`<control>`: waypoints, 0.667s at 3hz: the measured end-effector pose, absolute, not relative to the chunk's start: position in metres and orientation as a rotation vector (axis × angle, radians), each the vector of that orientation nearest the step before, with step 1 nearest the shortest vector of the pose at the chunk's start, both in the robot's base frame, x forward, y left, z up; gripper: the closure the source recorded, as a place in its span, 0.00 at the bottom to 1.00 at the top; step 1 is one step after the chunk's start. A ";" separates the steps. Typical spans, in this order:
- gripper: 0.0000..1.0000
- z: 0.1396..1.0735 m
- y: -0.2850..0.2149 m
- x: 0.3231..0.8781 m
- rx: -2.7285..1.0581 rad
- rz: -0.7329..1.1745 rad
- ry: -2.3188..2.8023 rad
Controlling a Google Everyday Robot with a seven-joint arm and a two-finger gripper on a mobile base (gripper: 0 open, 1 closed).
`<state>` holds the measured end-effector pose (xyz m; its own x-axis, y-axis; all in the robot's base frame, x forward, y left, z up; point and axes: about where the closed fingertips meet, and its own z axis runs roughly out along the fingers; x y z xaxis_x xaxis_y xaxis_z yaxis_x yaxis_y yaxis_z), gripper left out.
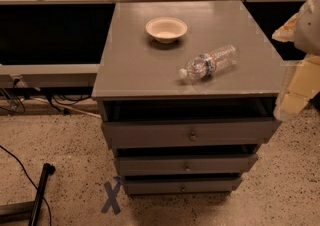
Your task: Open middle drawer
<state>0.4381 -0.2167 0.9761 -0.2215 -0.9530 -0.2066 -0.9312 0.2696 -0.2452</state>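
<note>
The grey cabinet point(190, 55) has three drawers stacked under its top. The middle drawer point(150, 165) is the second one, a shallow flat front with a small round knob point(188, 168) at its centre. It stands pulled out a little, with a dark gap above its front. My gripper point(292, 97) is a cream shape at the right edge of the view, beside the cabinet's right front corner. It is well above the top drawer, up and to the right of the middle drawer's knob, and touches no drawer.
The top drawer point(150, 134) and the lowest drawer point(150, 186) also stand slightly out. A cream bowl point(166, 29) and a lying plastic bottle point(209, 63) rest on the cabinet top. A blue X point(112, 197) marks the floor. A dark pole point(40, 192) and cables lie at left.
</note>
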 end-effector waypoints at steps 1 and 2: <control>0.00 0.976 -0.217 0.438 -1.725 -0.098 2.232; 0.00 0.976 -0.213 0.431 -1.749 -0.085 2.189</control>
<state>0.4305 -0.2131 0.9759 -0.1869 -0.9569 -0.2223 -0.9367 0.2417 -0.2531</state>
